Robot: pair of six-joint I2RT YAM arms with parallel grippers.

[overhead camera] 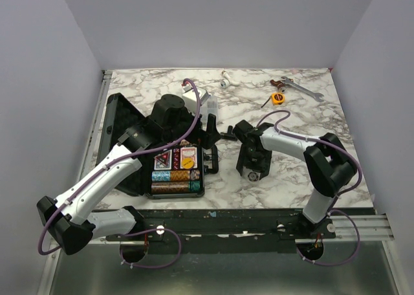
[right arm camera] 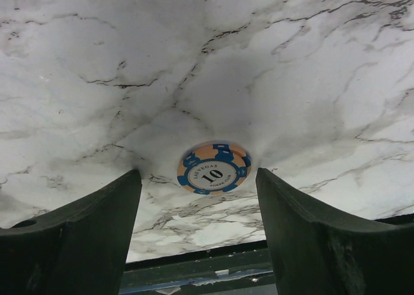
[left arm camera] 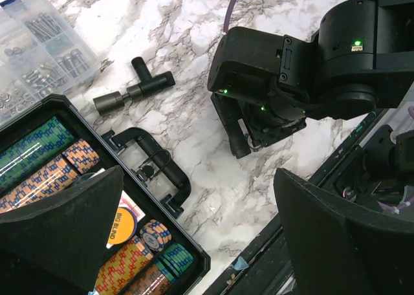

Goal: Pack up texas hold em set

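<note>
The black case [overhead camera: 123, 123] lies open at the left, its tray holding rows of multicoloured chips [overhead camera: 174, 177], a card deck [overhead camera: 163, 159] and a yellow button [overhead camera: 188, 156]. My left gripper [overhead camera: 208, 137] hovers open and empty over the tray's right edge. In the left wrist view [left arm camera: 200, 243] it sits above the chip rows [left arm camera: 39, 165], the yellow "BIG BLIND" button [left arm camera: 121, 225] and the case handle [left arm camera: 155, 169]. My right gripper [overhead camera: 251, 173] points down, open, right of the case. Between its fingers [right arm camera: 197, 174] an orange-and-blue "10" chip [right arm camera: 213, 167] lies flat on the marble, untouched.
A clear compartment box [left arm camera: 39, 49] and a black T-shaped tool [left arm camera: 132, 91] lie beyond the case. A yellow tape measure [overhead camera: 277, 98] and a wrench [overhead camera: 301, 88] lie at the back right. The table's front edge [right arm camera: 194, 262] runs just in front of the loose chip.
</note>
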